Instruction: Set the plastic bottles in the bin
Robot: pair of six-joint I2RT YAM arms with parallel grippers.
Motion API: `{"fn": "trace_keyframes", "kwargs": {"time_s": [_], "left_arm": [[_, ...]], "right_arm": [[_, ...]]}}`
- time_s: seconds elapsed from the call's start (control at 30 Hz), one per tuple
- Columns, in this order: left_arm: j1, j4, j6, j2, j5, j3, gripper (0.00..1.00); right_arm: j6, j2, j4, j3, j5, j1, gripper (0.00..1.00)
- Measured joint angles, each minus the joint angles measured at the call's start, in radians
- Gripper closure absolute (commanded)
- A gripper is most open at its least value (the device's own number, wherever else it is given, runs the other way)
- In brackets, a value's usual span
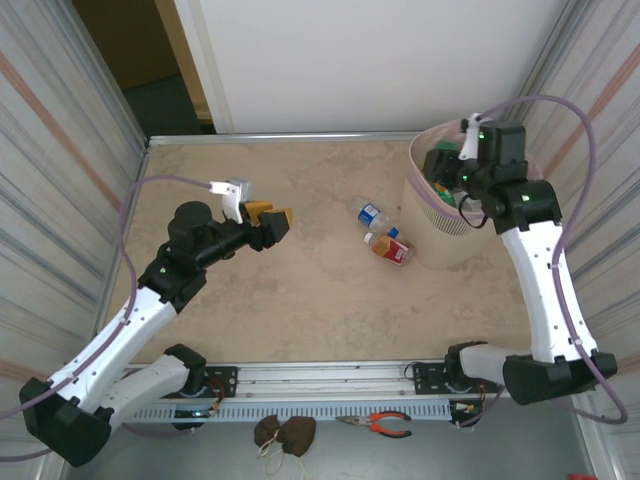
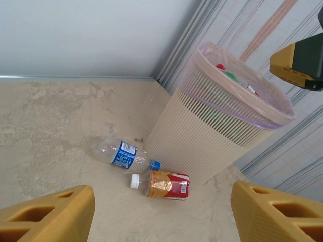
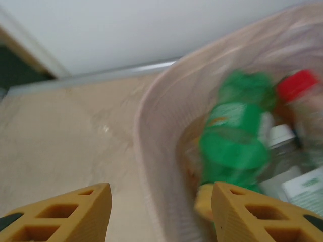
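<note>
My left gripper (image 2: 161, 216) gapes wide and empty, facing a blue-labelled bottle (image 2: 122, 154) and a red-labelled bottle (image 2: 169, 184) beside the bin (image 2: 202, 136). My right gripper (image 3: 160, 212) hangs spread, gripping nothing, over it.

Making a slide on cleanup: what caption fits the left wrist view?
Seen between open left jaws: a blue-label bottle and a red-label bottle lying beside the pink-lined bin.

Top cam looks down over whole desk (image 1: 300, 300). Left wrist faces bin (image 2: 202, 143) from across desk. Right wrist sits close above same bin.
</note>
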Motion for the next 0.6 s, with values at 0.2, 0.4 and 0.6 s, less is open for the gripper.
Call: {"fn": "trace_keyframes", "kwargs": {"time_s": [0.2,0.4,0.6], "left_arm": [[0.0,0.0,0.0,0.003,0.0,0.0,0.28],[0.0,0.0,0.0,0.003,0.0,0.0,0.28],[0.0,-0.002,0.0,0.0,-0.001,-0.001,0.29]], "right_arm": [[-0.077,0.098,-0.138,0.07,0.072,0.177,0.46],[-0.143,0.227,-0.227,0.127,0.16,0.295,0.46],[-0.216,0.335,-0.257,0.139,0.226,0.383,0.46]]}}
